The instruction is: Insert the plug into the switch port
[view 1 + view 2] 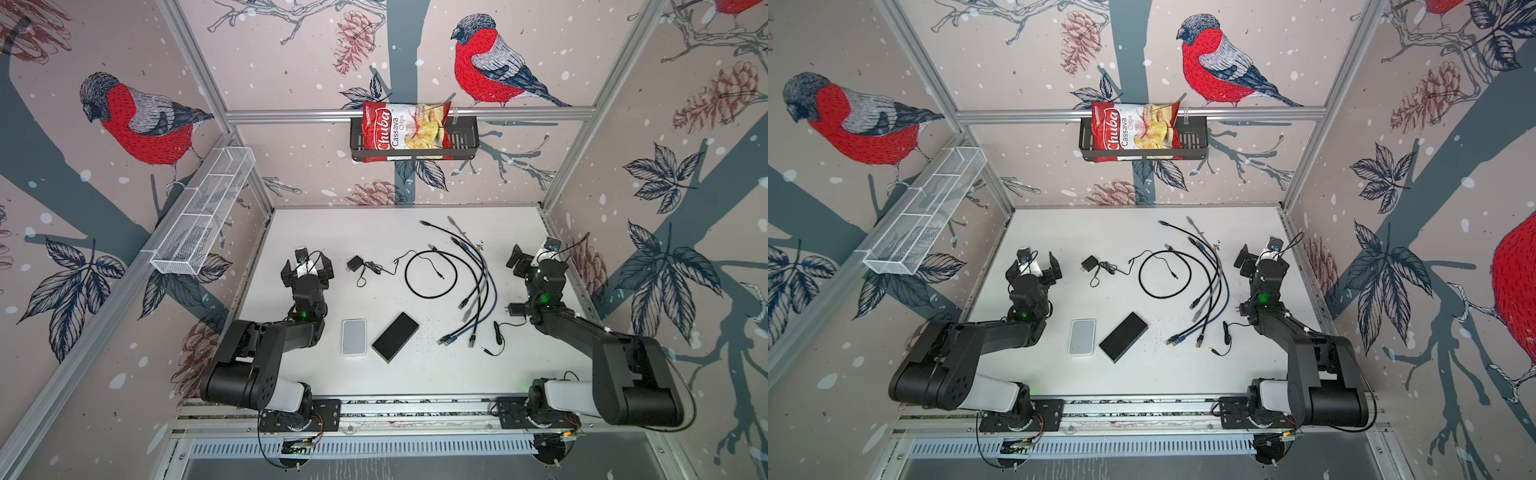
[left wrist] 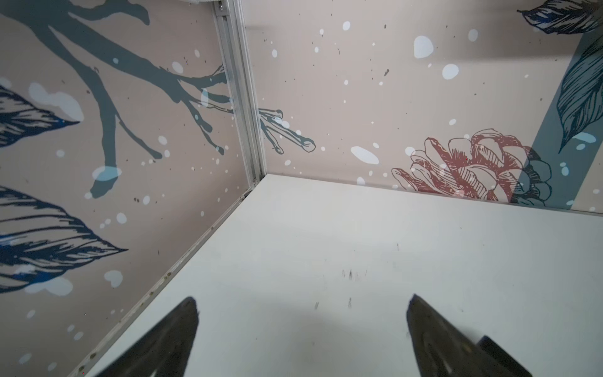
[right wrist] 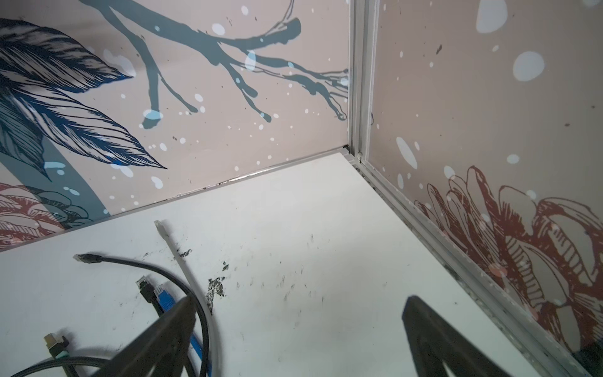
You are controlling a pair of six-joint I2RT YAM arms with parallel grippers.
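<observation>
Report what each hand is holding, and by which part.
Nothing is held. The left hand is open over the table; the right hand is open beside the network cables.

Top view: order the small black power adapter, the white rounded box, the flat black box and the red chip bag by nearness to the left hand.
1. Small black power adapter, just right of the left hand.
2. White rounded box, toward the front.
3. Flat black box, right of that.
4. Red chip bag, hanging at the back.
</observation>
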